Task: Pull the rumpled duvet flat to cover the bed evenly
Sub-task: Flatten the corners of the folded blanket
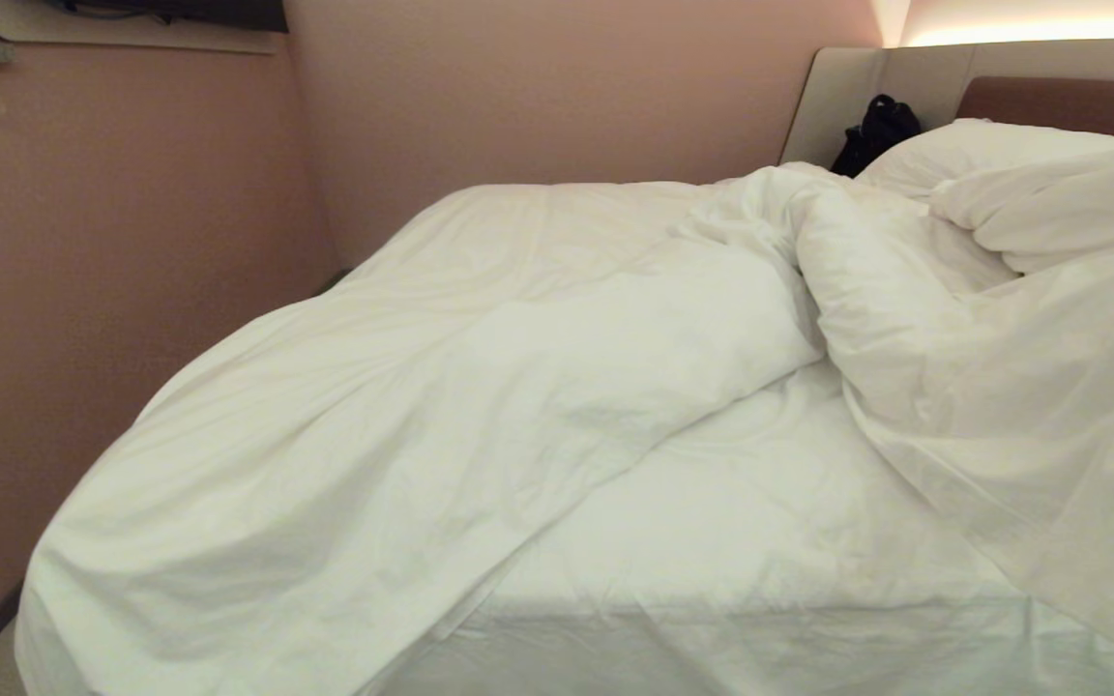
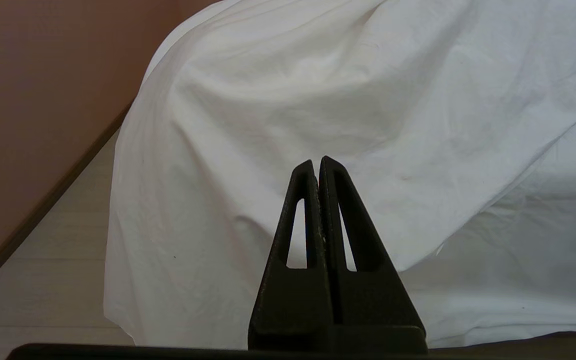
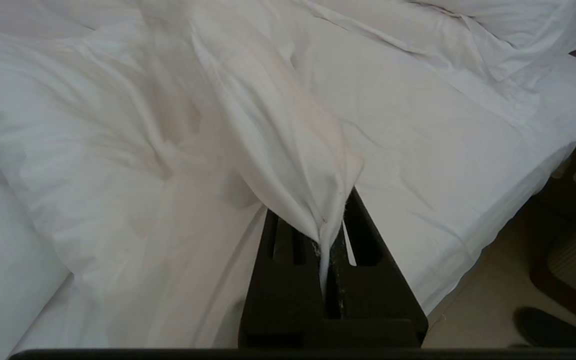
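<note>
Pink-beige walls (image 1: 131,242) enclose the bed (image 1: 770,580), whose bare sheeted mattress lies just ahead of the right end effector (image 3: 330,225). That end effector is clenched on a gathered corner of the duvet (image 3: 278,130), the cloth rising in a taut ridge away from its fingers. Left end effector (image 2: 317,165), fingers pressed together and empty, faces duvet folds draped over the bed's corner, not touching them.

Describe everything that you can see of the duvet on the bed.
The duvet is white, thick and puffy, with a creased cotton-like cover and no pattern. It lies rumpled and bunched across the bed, hanging over the near left corner and leaving bare sheet at the near right. The right pincer is shut on a gathered fold of it, lifting that part. A pillow lies beside it.
</note>
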